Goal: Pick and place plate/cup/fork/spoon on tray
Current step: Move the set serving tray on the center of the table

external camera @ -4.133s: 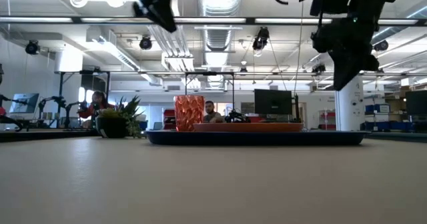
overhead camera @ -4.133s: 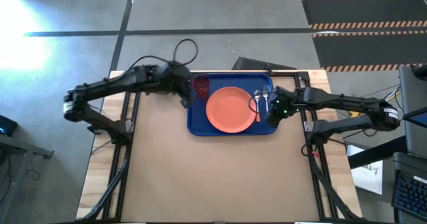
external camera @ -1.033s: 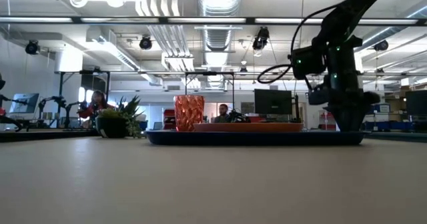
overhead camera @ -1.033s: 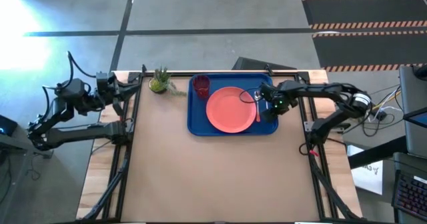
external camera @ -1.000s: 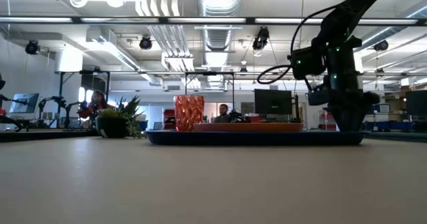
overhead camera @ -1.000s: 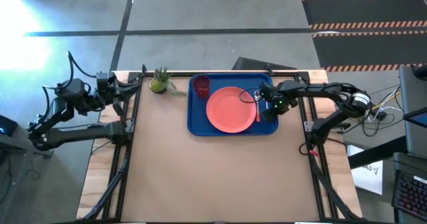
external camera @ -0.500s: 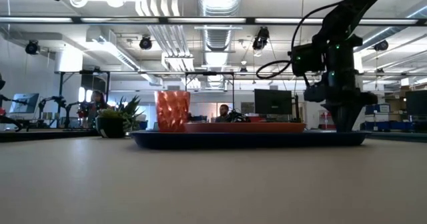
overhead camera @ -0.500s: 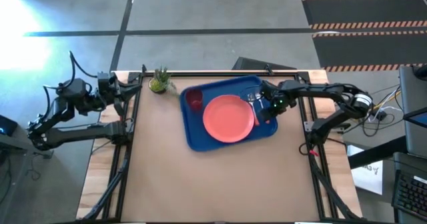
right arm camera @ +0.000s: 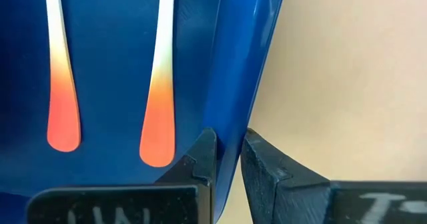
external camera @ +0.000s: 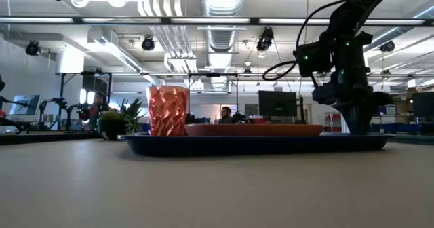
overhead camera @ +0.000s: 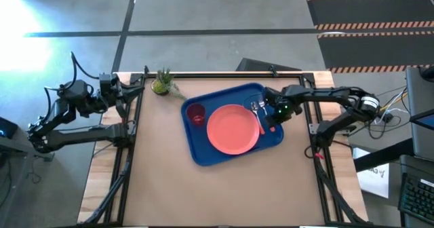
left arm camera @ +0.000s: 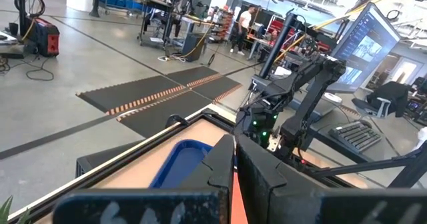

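The blue tray [overhead camera: 203, 146] lies turned askew on the table. On it are the salmon plate [overhead camera: 232, 129], the dark-red cup [overhead camera: 196, 112] at its left end, and the fork and spoon [overhead camera: 258, 111] side by side at its right end. Their orange handles [right arm camera: 158, 131] show in the right wrist view. My right gripper [overhead camera: 276, 119] is shut on the tray's right rim. My left gripper [overhead camera: 121, 92] is shut, empty, and stands off the table's far left corner. My right gripper pinches the tray's right rim [right arm camera: 233, 117], beside the utensil handles. One finger [right arm camera: 200, 161] is inside the tray and one finger [right arm camera: 267, 164] is outside. The fingers come from above, pointing down. The tray lies flat on the table [external camera: 258, 144].
A small green potted plant [overhead camera: 161, 83] stands at the far edge, left of the tray. Bare tabletop [overhead camera: 217, 194] stretches to the near edge. A person [external camera: 226, 115] shows in the room beyond the table.
My right gripper has kept its hold on the rim and turned, staying almost in place. The tray has slid on the table and turned about its held right end. Its left end with the cup has swung toward the near and left edges. Plate, cup and utensils rode along.
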